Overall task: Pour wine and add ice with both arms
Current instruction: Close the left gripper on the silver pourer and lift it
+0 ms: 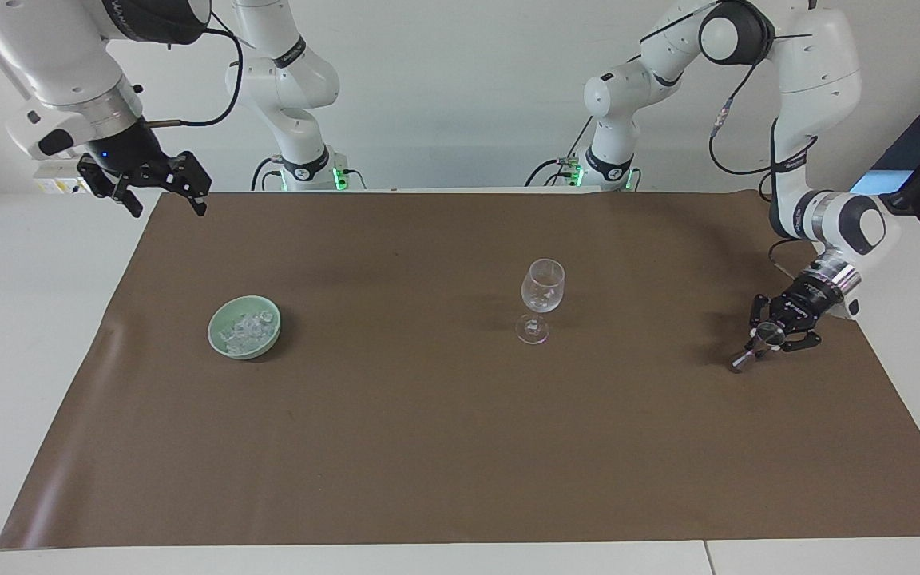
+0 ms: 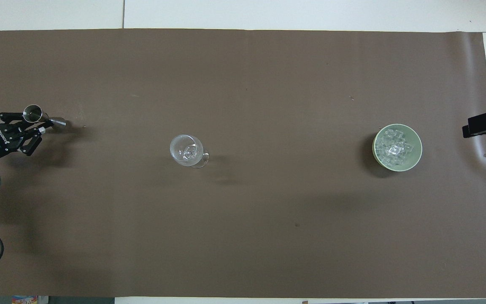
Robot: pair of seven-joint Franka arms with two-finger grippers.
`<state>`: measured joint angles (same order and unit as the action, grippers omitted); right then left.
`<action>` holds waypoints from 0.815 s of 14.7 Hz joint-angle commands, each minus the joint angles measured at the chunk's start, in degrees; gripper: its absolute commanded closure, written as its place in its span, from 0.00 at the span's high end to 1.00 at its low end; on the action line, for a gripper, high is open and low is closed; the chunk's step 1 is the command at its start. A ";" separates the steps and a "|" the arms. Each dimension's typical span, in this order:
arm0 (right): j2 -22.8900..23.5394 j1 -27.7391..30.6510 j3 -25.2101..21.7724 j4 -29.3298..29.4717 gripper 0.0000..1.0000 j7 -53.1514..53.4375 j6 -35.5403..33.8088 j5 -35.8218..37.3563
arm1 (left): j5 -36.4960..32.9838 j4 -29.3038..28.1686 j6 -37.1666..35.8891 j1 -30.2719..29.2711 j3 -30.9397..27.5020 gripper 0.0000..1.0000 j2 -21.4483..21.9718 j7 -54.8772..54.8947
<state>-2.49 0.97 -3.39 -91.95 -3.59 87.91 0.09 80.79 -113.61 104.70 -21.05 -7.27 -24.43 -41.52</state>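
Note:
A small metal jigger (image 1: 754, 348) is tilted low at the left arm's end of the brown mat; it also shows in the overhead view (image 2: 32, 112). My left gripper (image 1: 775, 337) (image 2: 35, 125) is shut on it. A clear stemmed glass (image 1: 543, 289) (image 2: 187, 150) stands upright mid-mat, with no liquid visible in it. The ice (image 1: 247, 326) (image 2: 394, 146) lies in a pale green bowl (image 1: 217, 339) (image 2: 417, 158) toward the right arm's end. My right gripper (image 1: 166, 203) is open, raised over the mat's short edge at the right arm's end, waiting.
The brown mat (image 1: 428, 447) covers most of the white table (image 1: 21, 335). A black part of the right gripper (image 2: 485, 122) and its cable show over the mat's edge in the overhead view. No bottle shows.

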 commanded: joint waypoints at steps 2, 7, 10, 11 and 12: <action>-0.32 0.70 0.40 -0.42 1.00 -0.62 -0.19 -0.88 | 1.12 -2.05 -5.99 -1.10 -0.29 0.00 2.97 0.47; -0.32 0.70 0.40 -0.42 1.00 -0.62 -0.19 -0.88 | 1.12 -8.10 -7.50 -0.31 -0.38 0.00 10.08 1.27; -0.32 0.79 0.40 -0.42 1.00 -0.62 -0.19 -0.88 | 1.12 -14.08 -6.53 1.70 -0.38 0.00 17.28 0.57; -0.32 0.79 0.40 -0.42 1.00 -0.62 -0.19 -0.88 | 1.12 -15.40 -6.36 2.41 -0.38 0.00 19.57 -0.39; -0.32 0.79 0.40 -0.42 1.00 -0.62 -0.19 -0.88 | 1.12 -16.63 -5.83 3.28 -0.38 0.00 21.42 -2.23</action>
<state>-2.49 0.97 -3.39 -91.95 -3.60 87.91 0.09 80.80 -124.49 97.61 -19.87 -7.19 -9.77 -41.64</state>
